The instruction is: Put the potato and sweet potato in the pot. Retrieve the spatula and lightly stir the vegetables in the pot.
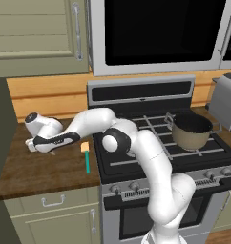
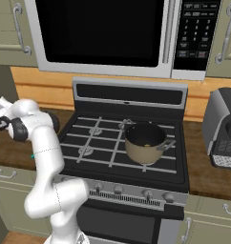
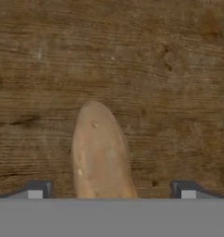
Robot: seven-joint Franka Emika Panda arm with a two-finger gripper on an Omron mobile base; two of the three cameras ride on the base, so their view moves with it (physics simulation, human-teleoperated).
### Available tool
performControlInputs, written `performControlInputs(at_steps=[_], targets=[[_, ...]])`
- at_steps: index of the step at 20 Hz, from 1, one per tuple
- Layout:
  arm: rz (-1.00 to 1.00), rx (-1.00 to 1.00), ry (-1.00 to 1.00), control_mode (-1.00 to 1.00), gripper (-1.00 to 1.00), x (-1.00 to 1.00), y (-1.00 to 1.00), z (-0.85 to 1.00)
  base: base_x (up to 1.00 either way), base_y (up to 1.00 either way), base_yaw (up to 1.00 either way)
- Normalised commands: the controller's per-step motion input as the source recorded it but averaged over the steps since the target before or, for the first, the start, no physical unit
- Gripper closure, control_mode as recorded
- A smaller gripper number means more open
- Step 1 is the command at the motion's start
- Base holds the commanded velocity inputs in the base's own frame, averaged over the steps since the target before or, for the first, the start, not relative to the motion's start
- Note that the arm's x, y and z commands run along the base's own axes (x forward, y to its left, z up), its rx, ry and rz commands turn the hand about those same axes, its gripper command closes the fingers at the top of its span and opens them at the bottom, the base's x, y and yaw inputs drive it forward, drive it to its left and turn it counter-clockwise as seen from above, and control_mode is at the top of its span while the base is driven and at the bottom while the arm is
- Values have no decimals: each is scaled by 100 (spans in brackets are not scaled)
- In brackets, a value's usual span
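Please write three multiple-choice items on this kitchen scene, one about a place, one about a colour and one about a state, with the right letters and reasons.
1. Where does the pot stand?
A. on the stove
B. on the wooden counter
C. inside the microwave

2. What colour is the handle of the spatula?
A. red
B. teal-green
C. black

3. How does the gripper stand to the sweet potato?
A. shut on it and lifting it
B. open, one fingertip on each side of it
C. carrying it over the pot

Answers: 1 A, the pot sits on the burner grates. 2 B, the left base view shows a teal handle with a pale head. 3 B, the hand view shows the fingertips wide apart, the piece lying on the wooden counter between them.
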Motion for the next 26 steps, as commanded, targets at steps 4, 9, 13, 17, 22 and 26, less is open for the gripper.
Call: performControlInputs(at_steps=[4, 9, 13, 17, 22, 26], targets=[[0, 11, 4, -100, 100, 3, -10, -27, 0, 0, 0], [0, 13, 1, -100, 100, -13, -15, -10, 0, 0, 0], [0, 12, -14, -100, 100, -78, -23, 33, 0, 0, 0], [-1, 9, -24, -100, 100, -100, -41, 89, 0, 0, 0], [-12, 8, -11, -100, 100, -78, -91, 87, 0, 0, 0], [-21, 6, 0, -100, 100, -39, -100, 43, 0, 0, 0]])
